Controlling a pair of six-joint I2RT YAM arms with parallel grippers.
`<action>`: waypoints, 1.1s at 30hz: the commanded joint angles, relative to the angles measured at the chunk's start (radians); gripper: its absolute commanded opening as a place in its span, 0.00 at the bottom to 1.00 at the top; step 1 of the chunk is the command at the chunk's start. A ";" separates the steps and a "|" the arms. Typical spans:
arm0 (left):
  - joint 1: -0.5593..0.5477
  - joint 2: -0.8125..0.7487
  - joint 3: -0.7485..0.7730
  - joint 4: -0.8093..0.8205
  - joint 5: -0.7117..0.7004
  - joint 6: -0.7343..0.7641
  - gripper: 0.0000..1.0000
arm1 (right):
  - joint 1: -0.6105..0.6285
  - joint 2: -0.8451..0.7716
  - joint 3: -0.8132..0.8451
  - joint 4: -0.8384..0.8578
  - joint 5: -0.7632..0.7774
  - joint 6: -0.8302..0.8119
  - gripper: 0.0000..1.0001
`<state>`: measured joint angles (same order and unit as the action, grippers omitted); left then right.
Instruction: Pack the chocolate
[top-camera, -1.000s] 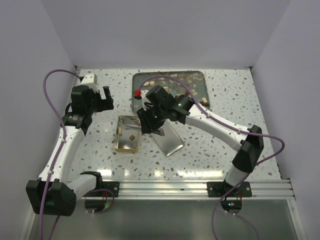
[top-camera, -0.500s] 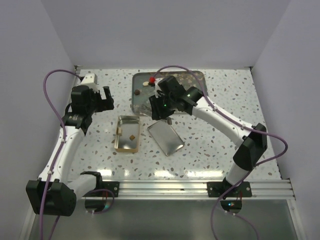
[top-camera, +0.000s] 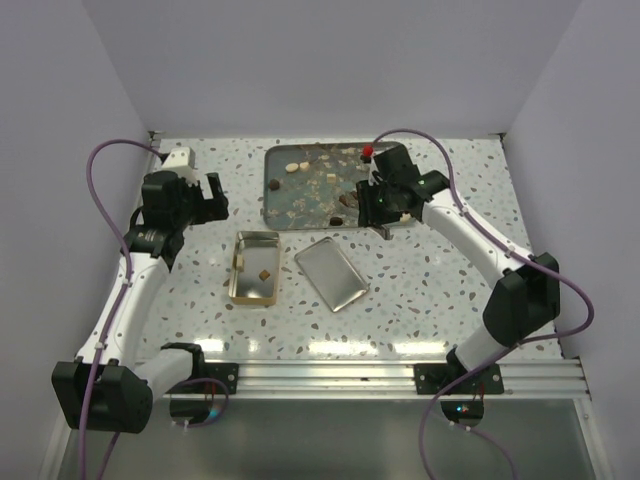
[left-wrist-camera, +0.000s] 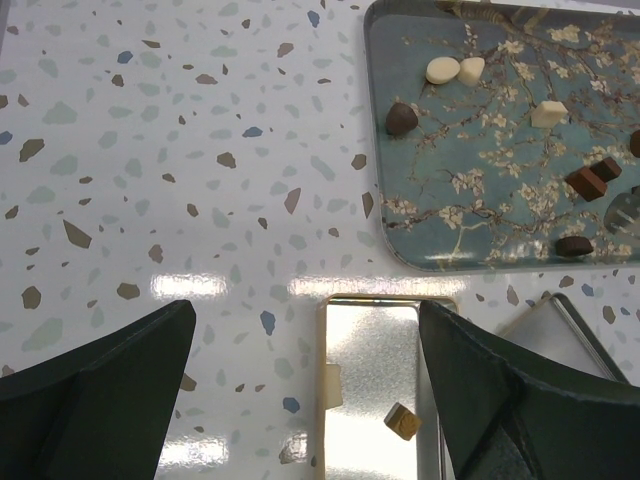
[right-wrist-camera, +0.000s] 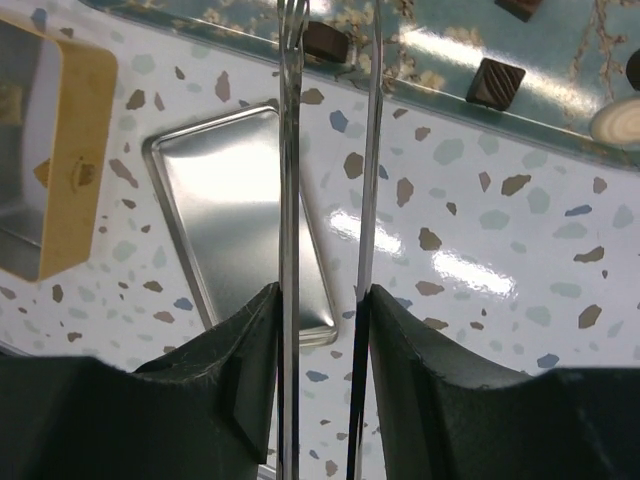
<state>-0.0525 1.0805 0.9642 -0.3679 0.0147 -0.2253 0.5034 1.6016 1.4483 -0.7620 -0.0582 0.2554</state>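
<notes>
Several small chocolates (top-camera: 292, 167) lie scattered on the teal blossom tray (top-camera: 268, 203), dark, brown and cream (left-wrist-camera: 441, 70). One tan and one cream chocolate (left-wrist-camera: 402, 421) lie in the open gold tin (top-camera: 255, 268). My right gripper (top-camera: 384, 205) is shut on metal tongs (right-wrist-camera: 290, 150) and hovers over the tray's front right edge. The tongs' arms stand apart, with a dark chocolate (right-wrist-camera: 325, 40) showing between them near the tips. My left gripper (left-wrist-camera: 310, 400) is open and empty, held above the table just behind the tin (left-wrist-camera: 375, 360).
The tin's silver lid (top-camera: 332, 273) lies upside down to the right of the tin, also in the right wrist view (right-wrist-camera: 235, 220). White walls close in the table on three sides. The arm bases stand at the near rail.
My right arm has swung with the tongs from over the tin and lid, back across the tray to its front right edge. The left arm has not moved.
</notes>
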 joint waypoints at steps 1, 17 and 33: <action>0.010 -0.019 -0.005 0.024 0.011 -0.005 1.00 | -0.029 -0.058 -0.046 0.032 0.024 -0.028 0.42; 0.010 -0.014 0.013 0.015 0.001 0.003 1.00 | -0.086 0.035 -0.091 0.105 -0.002 -0.054 0.44; 0.011 0.001 0.033 0.012 -0.012 0.011 1.00 | -0.103 0.144 0.006 0.130 -0.114 -0.061 0.43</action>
<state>-0.0525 1.0805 0.9623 -0.3683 0.0143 -0.2241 0.4000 1.7496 1.3964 -0.6670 -0.1268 0.2039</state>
